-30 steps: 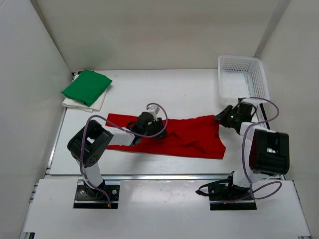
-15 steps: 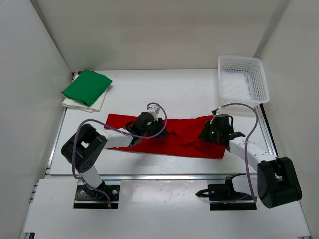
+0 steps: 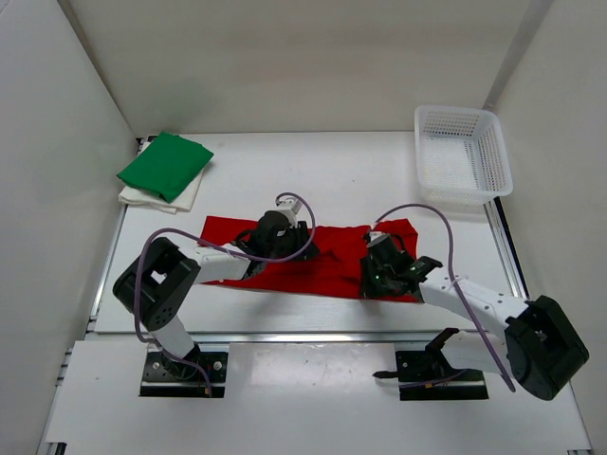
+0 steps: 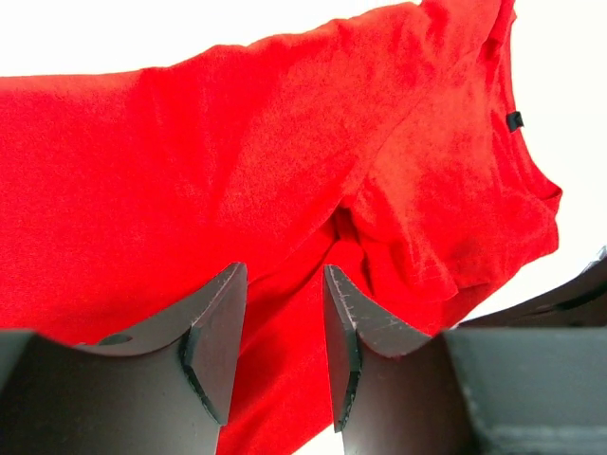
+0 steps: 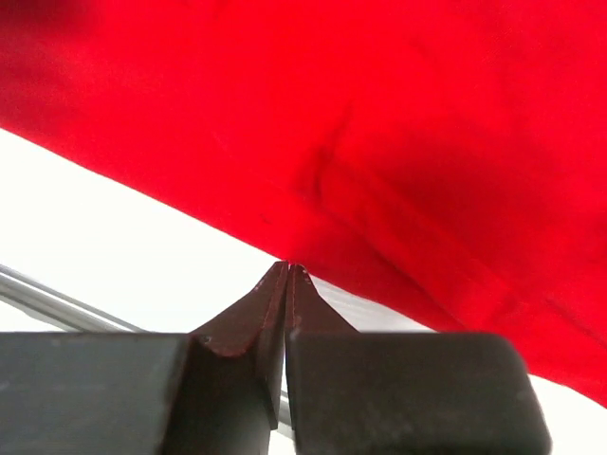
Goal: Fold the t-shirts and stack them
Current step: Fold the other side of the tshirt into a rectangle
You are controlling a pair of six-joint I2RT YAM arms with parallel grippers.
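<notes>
**Red shirt mid-tabletop, both arms on it; green on white at far left**

The red t-shirt (image 3: 327, 263) lies flat and rumpled across the middle of the tabletop (image 3: 341, 171), long side running left to right. Wrinkles and a raised fold show near its centre.

The left gripper (image 4: 282, 284) is low over the shirt's left-centre part. Its jaws are a narrow gap apart, and the wrist view shows a ridge of red cloth running into that gap. Cannot tell if the pads actually touch the cloth.

The right gripper (image 5: 286, 270) is at the near right end of the shirt. Its jaws are pressed fully together, tips meeting right on the shirt's hem, which they seem to pinch. In that wrist view the cloth edge next to the tips looks slightly lifted, with shadow under it.

The green t-shirt (image 3: 163, 163) is folded and sits on top of the folded white t-shirt (image 3: 187, 199) at the far left corner, well apart from the red one.

The white mesh basket (image 3: 462, 156) stands at the far right corner, clear of both arms.
</notes>
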